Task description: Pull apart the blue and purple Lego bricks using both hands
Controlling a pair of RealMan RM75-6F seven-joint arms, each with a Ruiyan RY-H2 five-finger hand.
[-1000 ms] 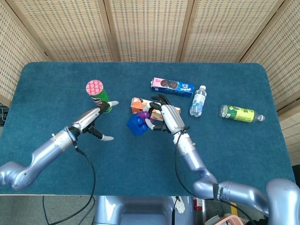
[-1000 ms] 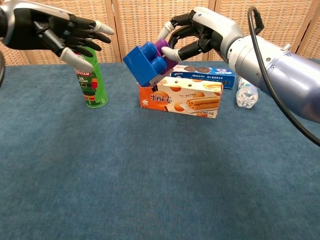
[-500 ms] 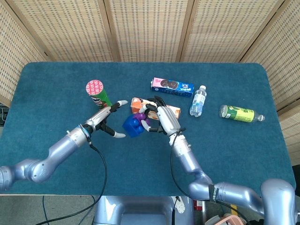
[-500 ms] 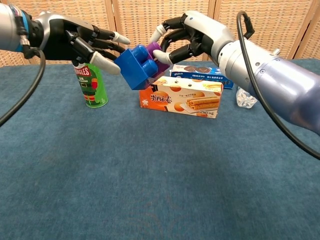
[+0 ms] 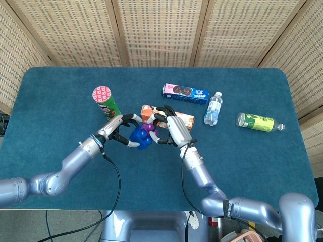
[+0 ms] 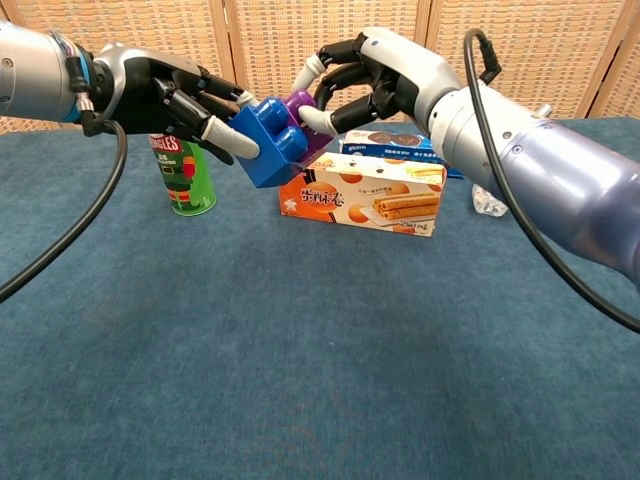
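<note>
Now I have both hands on the joined bricks, held up off the surface [image 6: 300,380] in front of the orange box [image 6: 365,193]. My left hand [image 6: 170,95] grips the blue brick [image 6: 262,148] with its fingers [image 6: 222,138] wrapped around it; my right hand [image 6: 370,85] pinches the purple brick [image 6: 298,105].

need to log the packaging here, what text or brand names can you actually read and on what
"PRINGLES", partly hidden behind the left hand, on the green can.
Orange snack box: large Chinese characters on its front, too blurred to quote.
Blue cookie box: print too small to read.
Water bottle label: too small.
Green bottle label: too small.
Blue brick and purple brick: no text.
</note>
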